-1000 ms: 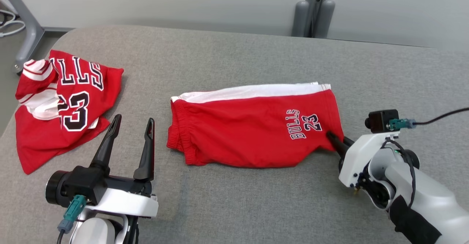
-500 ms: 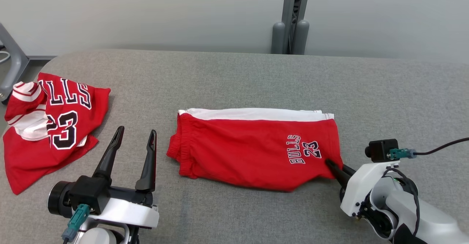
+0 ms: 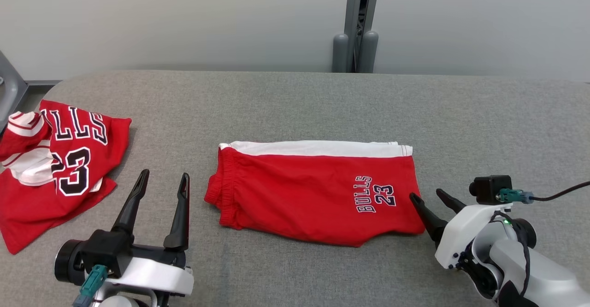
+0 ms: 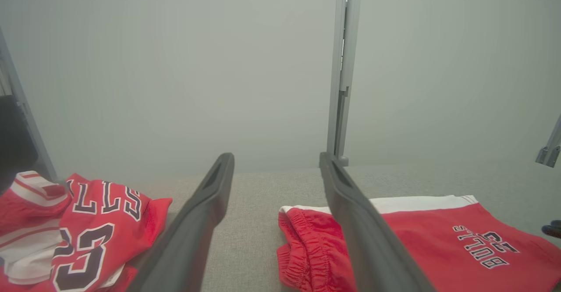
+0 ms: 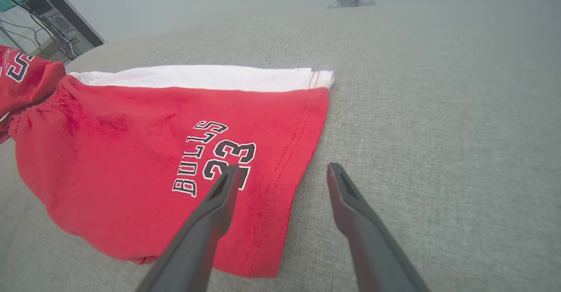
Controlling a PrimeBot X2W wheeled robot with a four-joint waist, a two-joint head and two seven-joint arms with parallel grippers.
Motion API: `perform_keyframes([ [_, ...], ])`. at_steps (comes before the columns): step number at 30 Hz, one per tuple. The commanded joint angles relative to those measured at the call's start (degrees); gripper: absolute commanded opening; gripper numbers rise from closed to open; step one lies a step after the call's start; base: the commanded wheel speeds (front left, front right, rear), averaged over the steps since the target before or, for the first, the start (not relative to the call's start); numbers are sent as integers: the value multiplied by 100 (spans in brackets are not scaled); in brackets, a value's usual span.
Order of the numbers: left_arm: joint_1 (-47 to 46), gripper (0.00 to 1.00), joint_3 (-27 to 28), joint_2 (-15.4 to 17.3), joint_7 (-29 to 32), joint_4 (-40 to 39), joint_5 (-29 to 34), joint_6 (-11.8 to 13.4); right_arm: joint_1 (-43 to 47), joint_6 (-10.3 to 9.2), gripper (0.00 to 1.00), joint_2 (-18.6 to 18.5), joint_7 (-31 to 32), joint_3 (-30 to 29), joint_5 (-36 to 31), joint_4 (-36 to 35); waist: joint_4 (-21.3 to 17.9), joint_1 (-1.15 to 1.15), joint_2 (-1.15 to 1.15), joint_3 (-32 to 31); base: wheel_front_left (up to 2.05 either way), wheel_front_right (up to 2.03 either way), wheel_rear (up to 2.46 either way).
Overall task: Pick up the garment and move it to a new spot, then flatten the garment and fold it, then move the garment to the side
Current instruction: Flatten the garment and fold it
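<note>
The garment, red shorts with a white side band and "BULLS 23" print, lies folded lengthwise and flat on the grey table. My right gripper stands open at the shorts' right hem. In the right wrist view its left finger is over the hem of the shorts and its right finger is over bare table, the gripper holding nothing. My left gripper is open and empty, just left of the waistband. In the left wrist view the shorts lie right of that gripper.
A crumpled red jersey with "BULLS 23" print lies at the table's left edge, left of my left gripper. A grey post stands behind the table's far edge. Bare table extends right of the shorts and behind them.
My right gripper has opened and let go of the shorts' right hem corner, which now lies flat. The head camera has shifted. The left gripper stays open.
</note>
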Motion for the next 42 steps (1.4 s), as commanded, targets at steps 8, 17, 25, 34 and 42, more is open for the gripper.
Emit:
perform_keyframes([
  [8,283,100,254,19,-16,-35,48,12,172,-2,100,-118,-153,-1405,-1143,-641,-258,0,0,-166,0,0,0],
  [17,528,100,447,36,-16,-44,108,28,1536,-2,100,218,-155,-3772,-3239,-1960,-447,0,0,-295,0,0,0],
  [25,663,100,588,35,-16,-88,116,71,2421,-1,100,591,-155,-4719,-4108,-2867,-530,0,0,-355,0,0,0],
  [34,832,100,679,60,-16,-60,132,150,3046,-1,100,845,-156,-5224,-4575,-3359,-525,0,0,-448,0,0,0],
  [42,991,100,737,138,-16,-23,199,170,3283,-1,100,1063,-156,-5429,-4789,-3466,-513,0,0,-485,0,0,0],
])
